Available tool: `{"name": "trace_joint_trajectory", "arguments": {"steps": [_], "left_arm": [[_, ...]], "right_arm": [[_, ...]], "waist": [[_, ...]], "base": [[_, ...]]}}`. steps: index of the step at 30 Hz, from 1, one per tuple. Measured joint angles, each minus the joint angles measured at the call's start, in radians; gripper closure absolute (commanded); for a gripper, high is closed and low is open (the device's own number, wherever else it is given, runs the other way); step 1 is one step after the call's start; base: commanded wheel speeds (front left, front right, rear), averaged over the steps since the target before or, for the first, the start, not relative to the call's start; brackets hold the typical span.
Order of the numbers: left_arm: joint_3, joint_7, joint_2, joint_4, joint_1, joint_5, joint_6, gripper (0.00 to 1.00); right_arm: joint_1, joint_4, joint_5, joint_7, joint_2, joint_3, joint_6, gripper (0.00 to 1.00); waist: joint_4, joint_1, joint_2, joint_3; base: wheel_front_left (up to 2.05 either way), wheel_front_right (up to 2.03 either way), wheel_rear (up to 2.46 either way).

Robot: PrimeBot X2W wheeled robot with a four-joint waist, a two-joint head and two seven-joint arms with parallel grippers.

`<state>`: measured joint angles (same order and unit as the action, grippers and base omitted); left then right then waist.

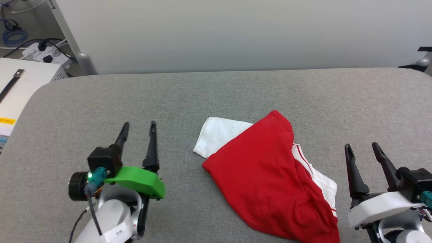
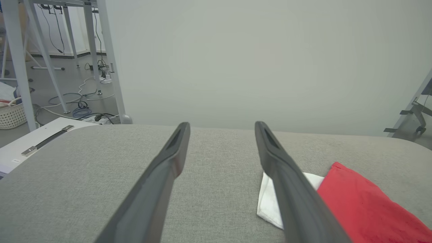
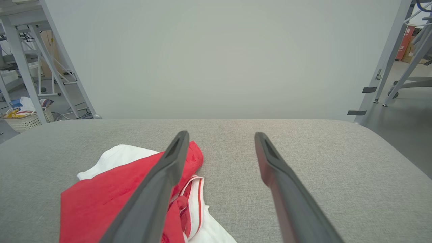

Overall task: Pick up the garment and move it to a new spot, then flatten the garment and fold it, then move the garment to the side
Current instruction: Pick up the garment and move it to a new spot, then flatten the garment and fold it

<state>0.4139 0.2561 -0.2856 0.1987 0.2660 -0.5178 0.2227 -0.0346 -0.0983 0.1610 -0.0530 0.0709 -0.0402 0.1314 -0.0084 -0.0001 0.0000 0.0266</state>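
Observation:
The garment [image 1: 266, 175] lies loosely bunched on the grey padded table [image 1: 216, 98], a red body with a white sleeve poking out at its far left and striped white trim on its right. My left gripper [image 1: 139, 127] stands open to the garment's left, clear of it, nothing between its fingers. My right gripper [image 1: 362, 147] stands open just right of the garment, also empty. The left wrist view has the garment [image 2: 364, 202] at lower right past the open left gripper [image 2: 221, 125]. In the right wrist view the garment [image 3: 101, 195] lies lower left, partly behind the open right gripper's [image 3: 220, 134] left finger.
A pale wall panel [image 1: 236, 33] rises behind the table's far edge. A white box with a dark strap [image 1: 17, 87] and floor cables sit off the table's left end. A wicker basket [image 3: 28, 119] and metal frame legs stand on the floor beyond.

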Motion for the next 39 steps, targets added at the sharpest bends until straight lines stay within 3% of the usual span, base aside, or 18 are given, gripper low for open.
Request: {"name": "trace_joint_trajectory", "arguments": {"steps": [6,14,39], "left_arm": [[-0.073,0.000,-0.046,-0.057,-0.110,0.017,0.011,0.00],[-0.062,-0.003,-0.078,-0.086,-0.184,0.023,0.001,0.00],[-0.001,-0.085,-0.081,-0.085,-0.141,0.026,-0.008,0.00]], "right_arm": [[-0.019,-0.003,-0.004,0.006,-0.001,0.002,0.000,0.00],[-0.046,-0.017,-0.007,0.023,-0.004,-0.007,0.000,0.00],[-0.045,-0.044,-0.018,0.036,-0.001,-0.018,0.000,0.00]], "waist": [[0.009,0.0000,0.0000,-0.023],[-0.001,0.0000,0.0000,-0.042],[0.000,0.0001,0.0000,0.002]], "base": [[0.00,0.00,0.00],[0.00,0.00,0.00],[0.00,0.00,0.00]]}}
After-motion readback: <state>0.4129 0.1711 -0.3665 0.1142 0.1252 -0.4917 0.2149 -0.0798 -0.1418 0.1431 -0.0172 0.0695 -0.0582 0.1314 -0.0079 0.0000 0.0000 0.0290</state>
